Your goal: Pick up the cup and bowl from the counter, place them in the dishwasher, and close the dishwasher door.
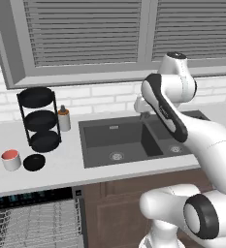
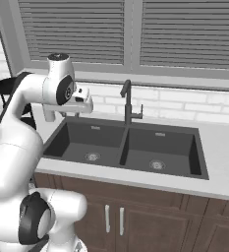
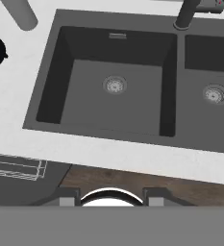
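The dishwasher (image 1: pixel 34 220) lies nearest in the left base view, its door dropped out of frame, the silvery wire rack (image 1: pixel 32 223) on show under the black control strip. Above it on the pale worktop (image 1: pixel 66 167) stand the cup (image 1: pixel 10 159) and the black bowl (image 1: pixel 34 162), just beside each other and well left of the sink (image 1: pixel 129 140). Neither is loaded yet.

The tool (image 3: pixel 111 198) hangs high over the sink's front edge, far from both pieces. Its dark tips (image 3: pixel 65 197) stand apart with nothing between them, so it is released.

Behind the cup and bowl are a three-tier stand (image 1: pixel 38 118) and a dispenser bottle (image 1: pixel 64 118), then the faucet (image 2: pixel 128 101) and the shuttered window.

The cup looks light, rigid and probably smooth; pinching its rim or straddling its wall should hold. The shallow bowl likely needs a grip on its rim, one finger inside, and may tip.
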Controlling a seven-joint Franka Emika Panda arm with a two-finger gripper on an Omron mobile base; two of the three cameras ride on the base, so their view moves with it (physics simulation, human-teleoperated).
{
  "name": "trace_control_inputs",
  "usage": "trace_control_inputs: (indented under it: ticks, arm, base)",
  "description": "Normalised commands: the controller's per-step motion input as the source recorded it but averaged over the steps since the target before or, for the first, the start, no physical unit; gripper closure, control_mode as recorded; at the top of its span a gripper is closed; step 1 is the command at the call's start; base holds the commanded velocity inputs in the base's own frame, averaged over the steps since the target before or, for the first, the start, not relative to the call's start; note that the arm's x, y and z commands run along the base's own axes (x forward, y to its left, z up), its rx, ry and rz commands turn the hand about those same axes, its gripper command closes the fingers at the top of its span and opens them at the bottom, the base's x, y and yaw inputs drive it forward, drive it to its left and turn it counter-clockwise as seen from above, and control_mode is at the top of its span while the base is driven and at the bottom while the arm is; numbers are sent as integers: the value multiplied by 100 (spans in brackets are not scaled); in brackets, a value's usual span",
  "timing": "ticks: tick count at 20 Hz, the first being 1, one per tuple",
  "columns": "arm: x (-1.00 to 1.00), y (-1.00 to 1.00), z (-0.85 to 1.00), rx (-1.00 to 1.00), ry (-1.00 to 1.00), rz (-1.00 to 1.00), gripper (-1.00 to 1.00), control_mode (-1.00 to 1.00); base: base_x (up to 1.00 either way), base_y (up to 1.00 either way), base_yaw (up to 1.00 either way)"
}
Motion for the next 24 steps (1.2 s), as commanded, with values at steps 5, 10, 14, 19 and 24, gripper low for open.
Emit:
trace_control_inputs:
  ticks: [5,10,14,19,24]
  arm:
    - [-48,1,-35,0,12,0,-100,-100]
    - [-89,28,-9,0,-5,7,-100,-100]
    - [-63,34,-3,-4,-6,4,-100,-100]
    - [0,17,-13,-4,0,3,-100,-100]
    - [-2,8,-3,0,0,2,-100,100]
  base:
    - [0,0,0]
    - [0,0,0]
    - [0,0,0]
    - [0,0,0]
    - [0,11,4]
